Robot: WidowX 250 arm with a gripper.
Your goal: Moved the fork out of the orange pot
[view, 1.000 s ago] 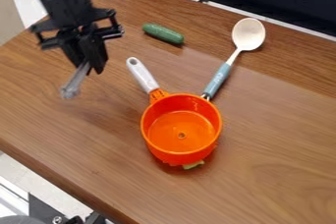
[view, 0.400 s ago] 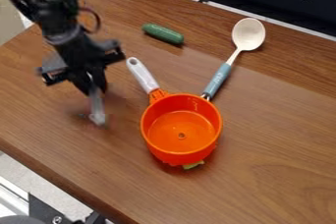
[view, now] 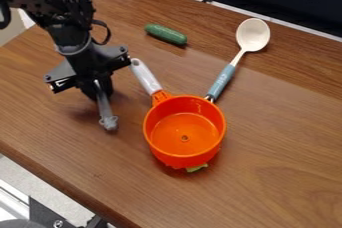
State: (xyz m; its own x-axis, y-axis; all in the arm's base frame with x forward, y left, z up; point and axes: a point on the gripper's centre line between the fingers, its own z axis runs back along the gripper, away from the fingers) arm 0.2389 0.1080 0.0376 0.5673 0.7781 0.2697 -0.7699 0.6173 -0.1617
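My gripper [view: 99, 90] is low over the left part of the table, left of the orange pot, and is shut on the grey fork [view: 105, 109]. The fork slants down from the fingers, its far end close to the wood; whether it touches the table I cannot tell. The orange pot [view: 184, 141] stands upright near the middle, its white handle pointing up and left. Inside the pot only its bare floor shows.
A green cucumber [view: 165, 34] lies behind the pot's handle. The spoon [view: 224, 78] with a blue handle lies to the right, its handle end by the pot's rim. Something green [view: 196, 168] pokes out under the pot. The table's front edge runs along the lower left.
The gripper has come down and slightly to the right, carrying the fork lower toward the table. The pot, spoon and cucumber have stayed where they were.
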